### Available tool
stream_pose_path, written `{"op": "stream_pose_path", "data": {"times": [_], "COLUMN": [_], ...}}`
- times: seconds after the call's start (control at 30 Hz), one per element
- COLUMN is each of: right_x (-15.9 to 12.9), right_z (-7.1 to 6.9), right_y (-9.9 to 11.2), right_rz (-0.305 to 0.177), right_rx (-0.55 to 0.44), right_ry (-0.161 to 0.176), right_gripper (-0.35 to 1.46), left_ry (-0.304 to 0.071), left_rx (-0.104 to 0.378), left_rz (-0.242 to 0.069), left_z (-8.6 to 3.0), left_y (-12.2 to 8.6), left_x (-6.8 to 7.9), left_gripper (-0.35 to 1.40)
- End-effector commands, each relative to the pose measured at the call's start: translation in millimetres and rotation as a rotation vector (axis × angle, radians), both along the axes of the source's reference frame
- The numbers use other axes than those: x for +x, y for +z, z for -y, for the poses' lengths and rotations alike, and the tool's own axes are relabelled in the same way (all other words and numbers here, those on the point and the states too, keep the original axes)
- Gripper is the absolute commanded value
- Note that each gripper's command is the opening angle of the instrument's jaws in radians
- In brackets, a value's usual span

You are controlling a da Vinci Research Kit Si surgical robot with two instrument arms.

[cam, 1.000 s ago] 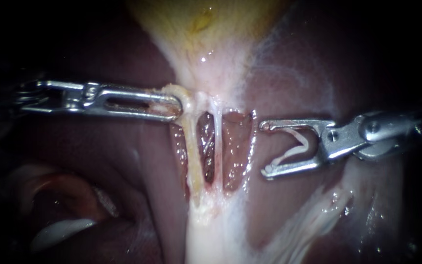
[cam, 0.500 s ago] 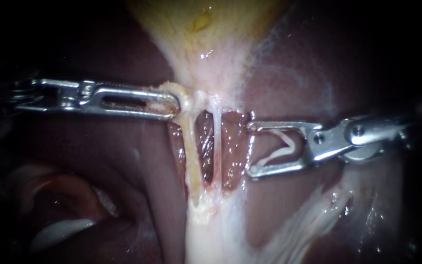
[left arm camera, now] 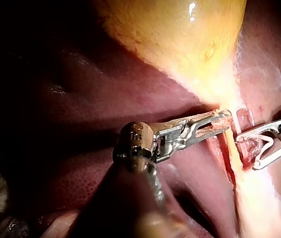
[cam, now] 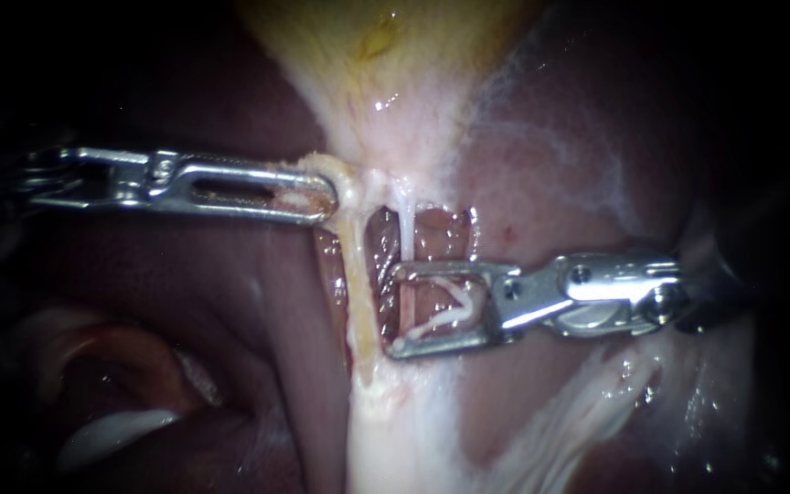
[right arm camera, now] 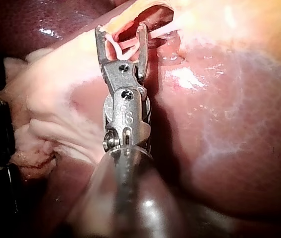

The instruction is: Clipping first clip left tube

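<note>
The yellow gallbladder (cam: 386, 55) narrows to two tubes: a thick yellowish left tube (cam: 356, 274) and a thin white right tube (cam: 406, 229). My left instrument (cam: 326, 197) is shut on the tissue where the left tube leaves the gallbladder neck, also seen in the left wrist view (left arm camera: 222, 119). My right instrument (cam: 395, 309) stands open with a white clip (cam: 450, 311) sitting open between its jaws. The jaws lie across the right tube, and their tips stop just short of the left tube. The right wrist view shows the same jaws (right arm camera: 121, 28) and clip (right arm camera: 123, 47).
Dark red liver (cam: 230, 302) surrounds the tubes, with a paler sheen at the upper right (cam: 560, 155). White fatty tissue (cam: 395, 430) spreads below the tubes and runs under my right instrument (cam: 587, 402). A pale fold (cam: 112, 434) lies lower left.
My right instrument has moved left and down, from beside the tubes to across the right tube, jaws still open around the clip. My left instrument holds its place.
</note>
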State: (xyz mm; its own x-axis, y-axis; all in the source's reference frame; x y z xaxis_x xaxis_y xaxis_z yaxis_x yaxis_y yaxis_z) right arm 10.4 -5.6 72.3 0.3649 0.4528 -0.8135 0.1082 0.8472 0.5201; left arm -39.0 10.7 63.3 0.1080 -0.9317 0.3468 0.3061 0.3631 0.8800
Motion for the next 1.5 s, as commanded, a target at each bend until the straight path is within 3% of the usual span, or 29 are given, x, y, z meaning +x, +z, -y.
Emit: {"op": "stream_pose_path", "data": {"times": [0.03, 0.53, 0.83, 1.2, 1.3, 1.5], "right_x": [0.4, 4.4, 6.1, 7.5, 7.4, 6.3], "right_z": [0.2, 1.9, 3.9, 4.4, 4.3, 4.0], "right_y": [0.3, 2.3, 2.6, 3.5, 3.6, 3.6], "right_rz": [0.001, -0.012, -0.044, -0.04, -0.027, -0.007], "right_rx": [0.001, 0.034, 0.091, 0.101, 0.138, 0.188], "right_ry": [-0.001, -0.029, -0.097, -0.097, -0.082, -0.058], "right_gripper": [0.48, 0.48, 0.45, 0.42, 0.35, -0.14], "left_ry": [0.0, -0.001, -0.001, -0.002, -0.002, -0.002], "left_rx": [0.0, 0.0, 0.0, -0.001, -0.001, -0.001], "left_rz": [0.0, -0.001, -0.001, -0.001, -0.002, -0.002], "left_z": [0.0, 0.0, 0.0, 0.0, 0.0, 0.0], "left_y": [0.0, 0.0, 0.2, 0.2, 0.2, 0.2], "left_x": [0.0, -0.2, -0.2, -0.4, -0.4, -0.4], "left_gripper": [-0.35, -0.35, -0.35, -0.35, -0.35, -0.35]}}
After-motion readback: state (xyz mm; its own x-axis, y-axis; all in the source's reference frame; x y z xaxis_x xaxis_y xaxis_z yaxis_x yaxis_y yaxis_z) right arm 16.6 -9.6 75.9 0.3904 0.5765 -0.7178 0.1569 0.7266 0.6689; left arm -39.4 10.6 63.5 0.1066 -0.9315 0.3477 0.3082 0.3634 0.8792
